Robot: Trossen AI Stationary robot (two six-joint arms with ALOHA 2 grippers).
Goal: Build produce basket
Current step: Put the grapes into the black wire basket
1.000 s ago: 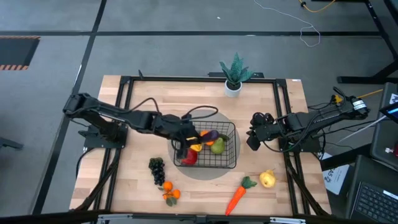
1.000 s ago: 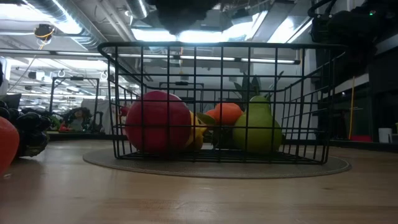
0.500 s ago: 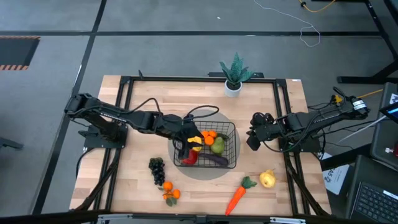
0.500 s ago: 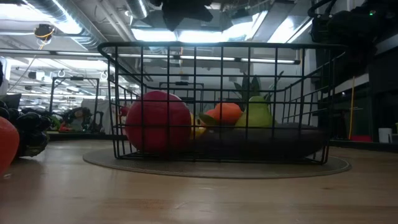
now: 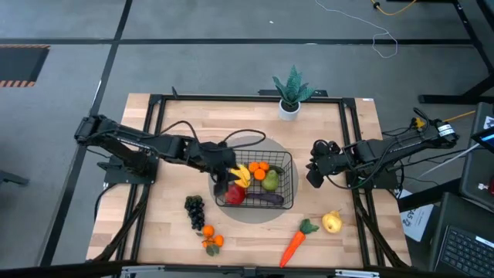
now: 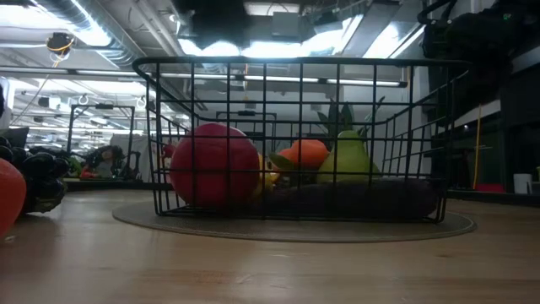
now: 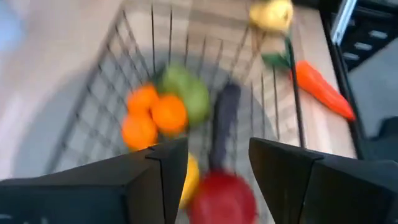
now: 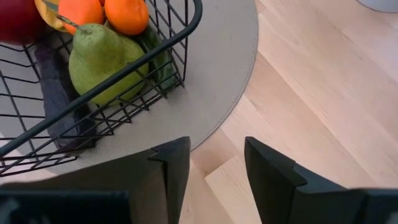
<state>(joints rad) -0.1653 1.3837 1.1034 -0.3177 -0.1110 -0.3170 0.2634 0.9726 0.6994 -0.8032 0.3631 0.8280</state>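
**Basket part-filled at the table's middle, 4 pieces outside it**

Near the table's front edge lie the carrot (image 5: 294, 244), a yellow pear (image 5: 332, 223), a cluster of oranges (image 5: 211, 240) and the black grapes (image 5: 194, 209); the grapes and oranges sit toward the front-left, the carrot and yellow pear toward the front-right.

At the middle, the basket (image 5: 287, 202) stands on a round grey mat (image 5: 251, 215). Inside it are a red apple (image 5: 235, 195), a green pear (image 5: 269, 181), an orange cluster (image 5: 260, 166), a yellow piece (image 5: 241, 174) and a dark purple eggplant (image 5: 268, 198) along its front side.

The left gripper (image 5: 219, 169) hangs over the basket's left side, fingers partly open, holding nothing. The right gripper (image 5: 315, 171) waits beside the basket's right side, fingers apart and empty.

A potted plant (image 5: 291, 92) stands at the back edge.
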